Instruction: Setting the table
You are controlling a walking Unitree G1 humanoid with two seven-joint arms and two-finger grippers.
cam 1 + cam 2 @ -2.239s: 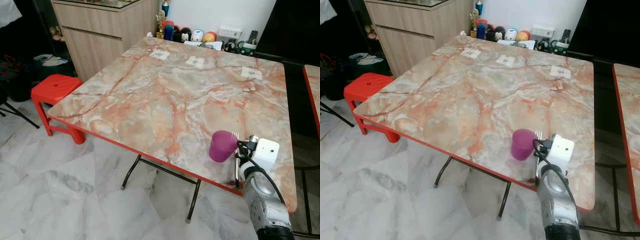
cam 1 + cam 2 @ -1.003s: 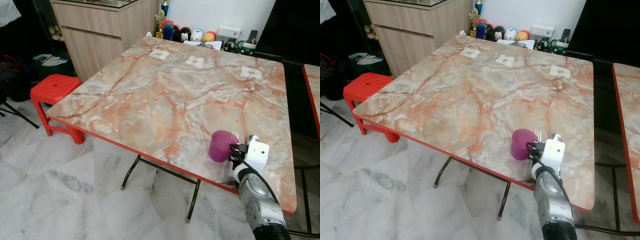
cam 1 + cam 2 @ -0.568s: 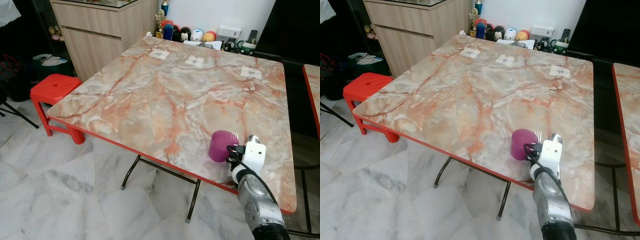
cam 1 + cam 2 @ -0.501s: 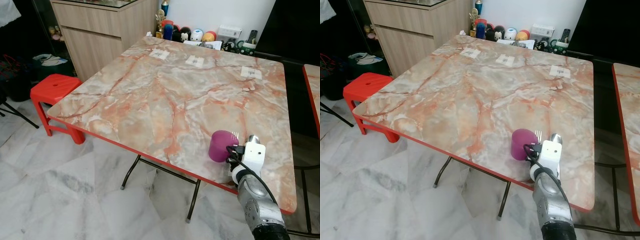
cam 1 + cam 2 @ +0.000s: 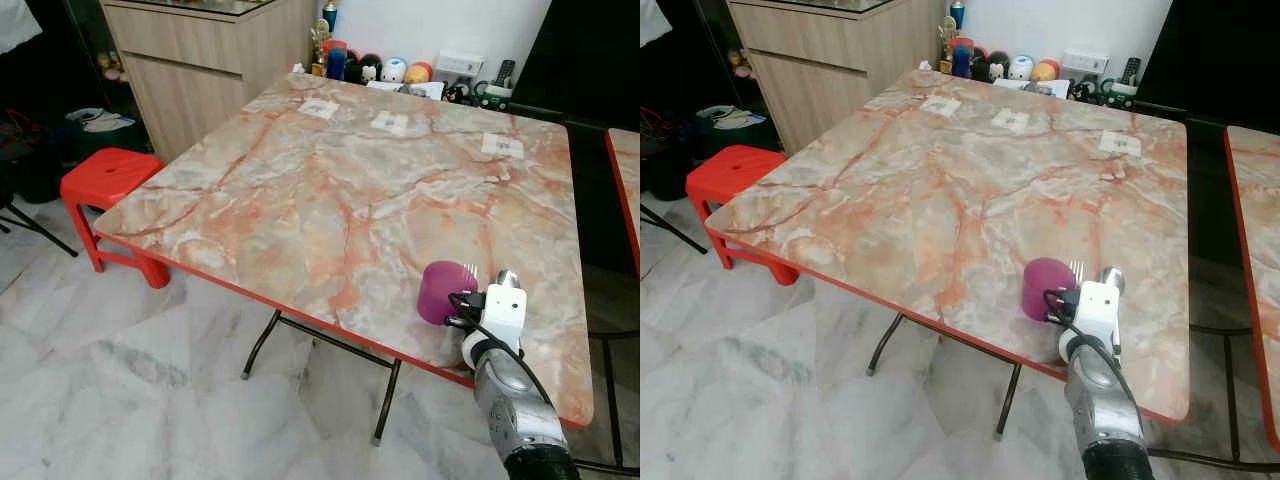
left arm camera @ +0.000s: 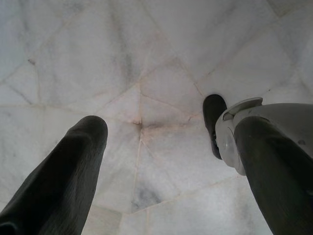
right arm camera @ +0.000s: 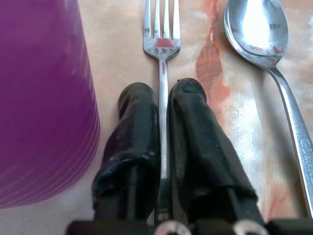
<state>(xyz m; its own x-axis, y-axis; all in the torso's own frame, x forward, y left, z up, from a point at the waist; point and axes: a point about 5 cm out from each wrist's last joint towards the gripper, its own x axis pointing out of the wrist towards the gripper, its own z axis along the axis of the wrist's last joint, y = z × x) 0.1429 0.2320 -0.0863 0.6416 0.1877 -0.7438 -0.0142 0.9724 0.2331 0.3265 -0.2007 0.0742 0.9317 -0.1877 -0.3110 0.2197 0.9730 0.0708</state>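
Note:
A purple cup (image 5: 443,291) stands near the front right corner of the marble table (image 5: 330,190). My right gripper (image 7: 164,93) is just to its right, low over the tabletop, shut on the handle of a fork (image 7: 162,44) whose tines point away from me. A spoon (image 7: 259,29) lies on the table to the right of the fork, roughly parallel to it. My left gripper (image 6: 171,127) hangs open over the marble floor with nothing between its fingers.
A red stool (image 5: 105,180) stands left of the table, with a wooden cabinet (image 5: 200,60) behind it. Small toys and gadgets (image 5: 395,72) line the far edge, and paper slips (image 5: 390,122) lie near them. A second table (image 5: 1255,230) stands to the right across a gap.
My right wrist has crept slightly to the left, closer to the purple cup, still holding the fork. The cup and the spoon have stayed where they were.

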